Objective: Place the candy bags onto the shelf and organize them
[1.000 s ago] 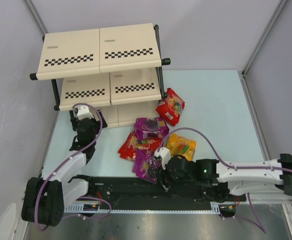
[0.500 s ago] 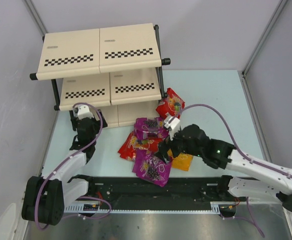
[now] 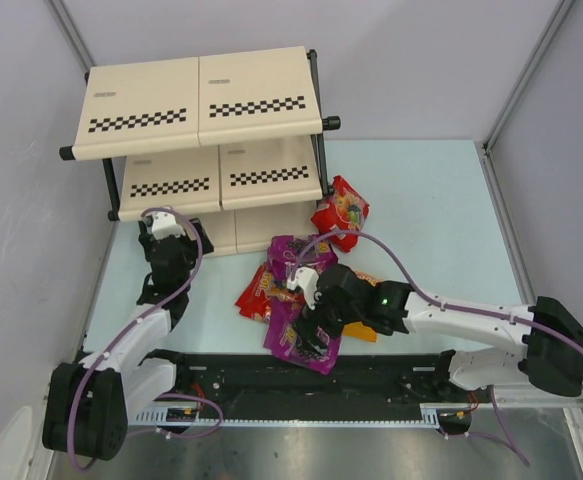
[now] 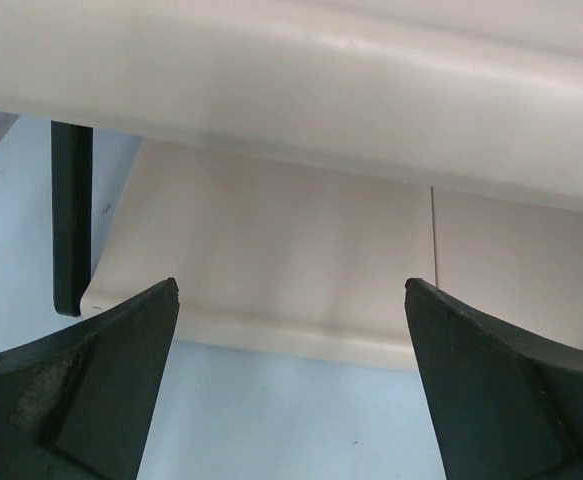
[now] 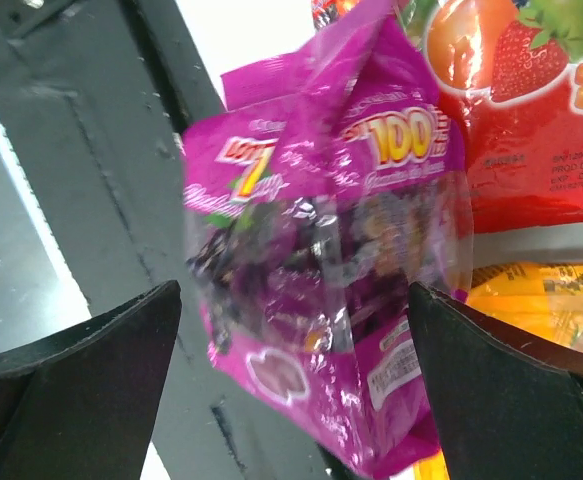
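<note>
none of the five candy bags (image 3: pixel 299 256) sits on the shelf (image 3: pixel 201 100) yet: all lie heaped below and beside the wide-open, empty right gripper (image 5: pixel 291 292), while the left gripper (image 4: pixel 291 290), equally wide, faces the shelf.

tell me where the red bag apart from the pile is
Top view: the red candy bag lies on the table beside the right end of the shelf, just beyond the far magenta bag.

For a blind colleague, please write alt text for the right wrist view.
A glossy magenta-purple plastic candy bag fills the centre, framed by the two dark fingers of the open right gripper. A red fruit-printed bag and an orange-yellow bag lie beside it, at right.
</note>
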Controlling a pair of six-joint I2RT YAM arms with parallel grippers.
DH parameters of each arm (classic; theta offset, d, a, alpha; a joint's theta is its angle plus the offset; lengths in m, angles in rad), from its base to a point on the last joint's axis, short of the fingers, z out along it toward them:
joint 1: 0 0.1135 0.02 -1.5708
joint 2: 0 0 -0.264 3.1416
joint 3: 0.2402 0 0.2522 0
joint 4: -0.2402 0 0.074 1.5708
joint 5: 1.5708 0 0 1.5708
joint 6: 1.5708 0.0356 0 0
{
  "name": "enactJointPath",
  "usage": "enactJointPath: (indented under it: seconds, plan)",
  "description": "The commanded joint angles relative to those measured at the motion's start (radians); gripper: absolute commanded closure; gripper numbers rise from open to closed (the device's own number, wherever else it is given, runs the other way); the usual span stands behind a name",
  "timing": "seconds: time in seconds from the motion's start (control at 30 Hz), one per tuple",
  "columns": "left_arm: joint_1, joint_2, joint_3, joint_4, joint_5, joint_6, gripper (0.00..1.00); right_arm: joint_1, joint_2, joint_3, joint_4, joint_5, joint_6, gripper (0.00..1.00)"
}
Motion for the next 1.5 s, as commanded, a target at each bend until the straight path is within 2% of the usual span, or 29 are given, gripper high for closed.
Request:
enactJointPath:
  seconds: [0.0,0.13,0.2,0.23,0.27,0.33,0.37,0.47,0.63,0.7,0.87,0.97,1.03,1.07,1.1,1.2,1.23,1.33,1.47]
  plan:
    - [0.009,-0.037,-0.016,0.049,0.011,-0.013,0.0,0.029,0.067,0.033,-0.014,0.024,-0.005,0.0]
    - [0.009,-0.023,-0.006,0.044,0.009,-0.013,0.0,0.041,0.102,0.037,-0.032,0.099,0.007,0.01]
    - [0.009,-0.018,-0.002,0.04,0.009,-0.013,0.0,0.042,0.113,0.043,-0.049,0.11,0.007,0.11]
    - [0.009,-0.017,-0.002,0.04,0.009,-0.013,0.0,0.042,0.121,0.051,-0.054,0.11,0.006,0.2]
    - [0.009,-0.017,-0.002,0.04,0.011,-0.014,0.0,0.042,0.124,0.056,-0.058,0.11,0.009,0.41]
    - [0.009,-0.018,-0.002,0.038,0.009,-0.013,0.0,0.038,0.126,0.066,-0.072,0.106,0.016,0.62]
    - [0.009,-0.017,-0.002,0.038,0.009,-0.013,0.0,0.037,0.124,0.071,-0.077,0.106,0.019,0.8]
    - [0.009,-0.018,0.0,0.04,0.008,-0.013,0.0,0.035,0.095,0.103,-0.1,0.107,0.047,0.99]
    - [0.009,-0.015,0.0,0.037,0.006,-0.013,0.0,0.048,-0.011,0.238,-0.167,0.101,0.085,1.0]
    - [0.009,-0.014,0.001,0.035,0.006,-0.014,0.0,0.069,-0.06,0.347,-0.201,0.134,0.095,1.0]
    - [0.009,-0.011,0.004,0.032,0.003,-0.016,0.0,0.097,-0.106,0.601,-0.193,0.377,0.082,1.0]
    - [0.009,-0.009,0.006,0.032,0.002,-0.018,0.0,0.097,-0.045,0.808,-0.141,0.51,0.03,1.0]
    - [0.009,-0.009,0.004,0.034,0.002,-0.018,0.0,0.097,0.058,0.991,-0.118,0.572,-0.028,1.0]
    - [0.009,-0.011,0.004,0.032,0.002,-0.018,0.0,0.098,0.102,1.061,-0.118,0.584,-0.046,1.0]
    - [0.009,-0.011,0.004,0.032,0.002,-0.018,0.0,0.098,0.197,1.229,-0.121,0.59,-0.075,1.0]
    - [0.01,-0.012,0.004,0.034,0.002,-0.019,0.0,0.097,0.334,1.462,-0.109,0.564,-0.119,1.0]
    - [0.01,-0.009,0.004,0.032,0.002,-0.019,0.0,0.094,0.409,1.585,-0.091,0.56,-0.141,1.0]
    - [0.011,-0.009,0.006,0.031,0.002,-0.019,0.0,0.048,0.532,1.712,0.011,0.524,-0.124,1.0]
    - [0.012,-0.009,0.006,0.031,0.0,-0.021,0.0,-0.093,0.609,1.7,0.159,0.379,0.051,1.0]
